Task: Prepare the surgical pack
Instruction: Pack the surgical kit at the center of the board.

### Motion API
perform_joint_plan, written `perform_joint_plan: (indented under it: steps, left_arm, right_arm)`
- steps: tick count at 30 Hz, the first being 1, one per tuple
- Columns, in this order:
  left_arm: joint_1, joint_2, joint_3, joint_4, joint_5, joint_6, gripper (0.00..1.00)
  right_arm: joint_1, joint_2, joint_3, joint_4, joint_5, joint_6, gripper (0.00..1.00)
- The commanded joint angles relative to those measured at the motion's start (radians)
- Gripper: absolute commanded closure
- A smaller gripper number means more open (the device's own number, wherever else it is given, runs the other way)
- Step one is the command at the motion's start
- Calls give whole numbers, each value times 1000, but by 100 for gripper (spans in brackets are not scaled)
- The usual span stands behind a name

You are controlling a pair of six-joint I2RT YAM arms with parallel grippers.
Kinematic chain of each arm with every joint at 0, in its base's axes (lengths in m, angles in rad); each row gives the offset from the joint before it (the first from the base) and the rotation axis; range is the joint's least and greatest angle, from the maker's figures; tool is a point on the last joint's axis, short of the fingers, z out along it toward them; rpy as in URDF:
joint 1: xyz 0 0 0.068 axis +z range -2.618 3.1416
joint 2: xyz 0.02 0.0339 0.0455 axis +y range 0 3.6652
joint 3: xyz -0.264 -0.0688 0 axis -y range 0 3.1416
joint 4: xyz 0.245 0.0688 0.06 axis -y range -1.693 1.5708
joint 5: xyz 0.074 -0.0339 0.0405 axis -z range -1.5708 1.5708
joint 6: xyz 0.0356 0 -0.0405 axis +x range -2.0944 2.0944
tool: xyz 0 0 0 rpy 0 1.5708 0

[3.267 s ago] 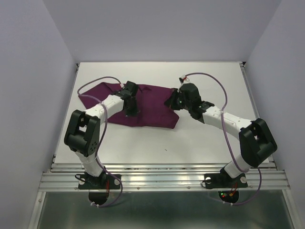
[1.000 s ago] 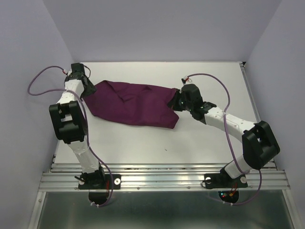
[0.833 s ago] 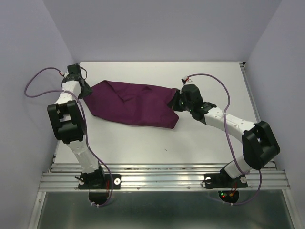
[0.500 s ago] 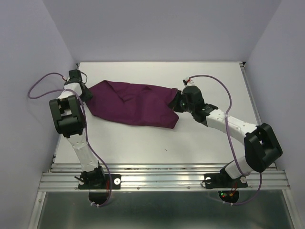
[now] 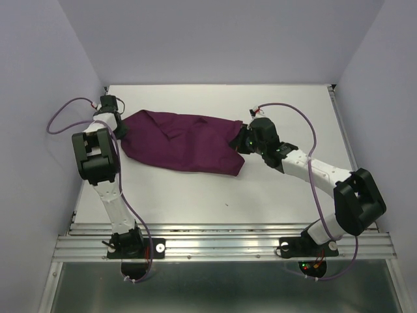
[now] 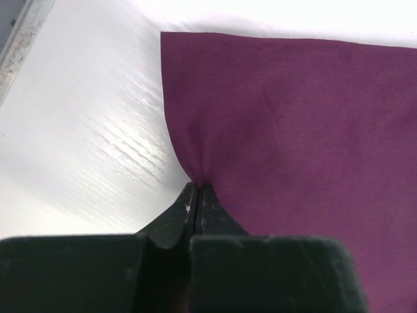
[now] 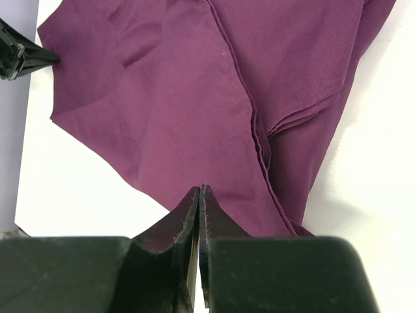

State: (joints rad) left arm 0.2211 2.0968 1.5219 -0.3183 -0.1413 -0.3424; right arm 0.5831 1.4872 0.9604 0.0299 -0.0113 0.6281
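Note:
Of the surgical pack, the deep-purple cloth wrap (image 5: pixel 182 140) lies spread and creased on the white table (image 5: pixel 260 189). My left gripper (image 5: pixel 119 130) is at the wrap's left edge. In the left wrist view it (image 6: pixel 197 186) is shut on that edge of the wrap (image 6: pixel 293 130), and the fabric puckers at the tips. My right gripper (image 5: pixel 244 138) is at the wrap's right end. In the right wrist view it (image 7: pixel 199 188) is shut, with its tips over the wrap (image 7: pixel 182 111). No fold shows between them. Layered folds (image 7: pixel 260 137) run beside the tips.
The table's left metal rim (image 6: pixel 19 39) runs close to my left gripper. Lilac walls (image 5: pixel 39 98) stand on three sides. Purple cables (image 5: pixel 65 111) loop off both wrists. Bare table lies in front of the wrap.
My left arm swung from the middle of the wrap out to its left edge, and its jaws closed on that edge. The right gripper shifted slightly right and stayed shut.

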Motion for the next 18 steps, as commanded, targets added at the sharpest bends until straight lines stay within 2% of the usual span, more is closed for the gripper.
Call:
perform_joint_plan:
  steps: [1, 8, 13, 18]
  left_arm:
    - [-26, 5, 21, -44, -43, -9, 100]
    - [-89, -211, 3, -42, -107, 2, 100]
    - [-161, -345, -12, -25, -77, 17, 100]
    - [-272, -399, 17, -24, -24, 34, 100]
  right_arm:
    - [4, -16, 12, 39, 7, -13, 94]
    - [-5, -22, -2, -15, 109, -21, 92]
    - [-78, 7, 0, -51, 116, -30, 91]
    - [-141, 65, 14, -77, 109, -50, 91]
